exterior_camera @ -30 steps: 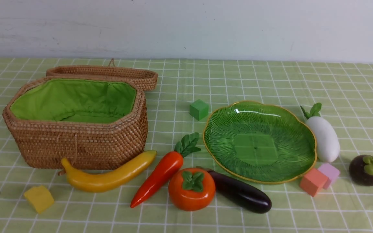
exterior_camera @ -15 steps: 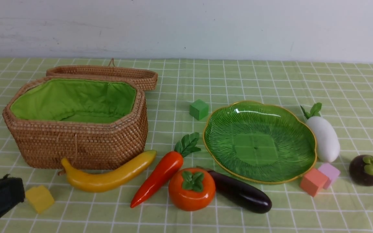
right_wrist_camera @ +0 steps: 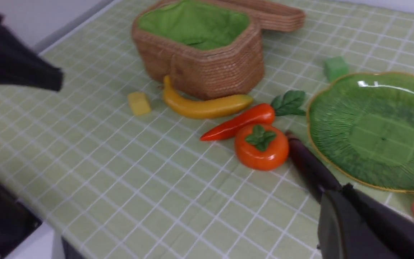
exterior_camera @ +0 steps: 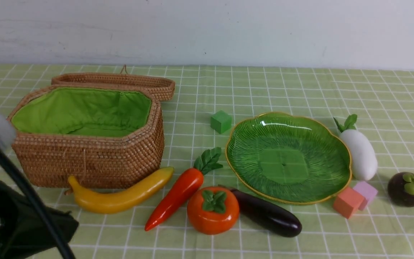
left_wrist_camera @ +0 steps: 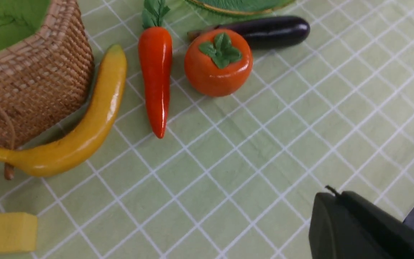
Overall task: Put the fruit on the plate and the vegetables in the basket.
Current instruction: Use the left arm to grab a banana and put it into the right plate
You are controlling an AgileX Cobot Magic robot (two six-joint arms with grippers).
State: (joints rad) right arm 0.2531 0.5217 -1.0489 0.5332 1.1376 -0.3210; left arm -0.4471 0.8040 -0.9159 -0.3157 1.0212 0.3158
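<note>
Your left claw (left_wrist_camera: 322,223) is hanging pinched together and empty, at 7 o'clock from the open basket (exterior_camera: 88,162). Your right claw (right_wrist_camera: 331,216) is also pressing together on nothing. Banana (exterior_camera: 120,196), carrot (exterior_camera: 176,196), persimmon (exterior_camera: 213,212) and eggplant (exterior_camera: 268,214) are lying on the checked cloth (exterior_camera: 300,90), from 9 round to 7 o'clock of the plate (exterior_camera: 250,144). The radish (exterior_camera: 361,154) is lying at its 3 o'clock and the mangosteen (exterior_camera: 407,189) at 4.
</note>
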